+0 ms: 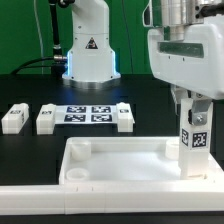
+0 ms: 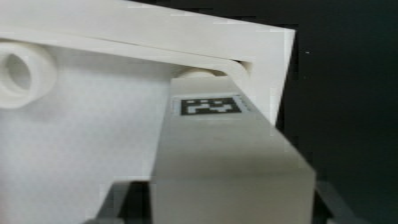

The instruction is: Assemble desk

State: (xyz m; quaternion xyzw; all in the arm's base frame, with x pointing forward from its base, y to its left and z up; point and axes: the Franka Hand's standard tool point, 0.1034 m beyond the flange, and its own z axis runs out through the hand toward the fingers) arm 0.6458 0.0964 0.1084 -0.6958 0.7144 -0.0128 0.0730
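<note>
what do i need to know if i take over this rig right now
End effector: shut on one leg, held upright at a corner of the desk top on the exterior view's right.
Three loose legs lie beyond the top, beside the marker board.
Done: no other leg stands in the top.
Left: seat this leg (cannot tell if it is in), then the other three.

A robotics lab — black table (image 1: 22, 86), marker board (image 1: 88, 113), robot arm base (image 1: 88, 52).
</note>
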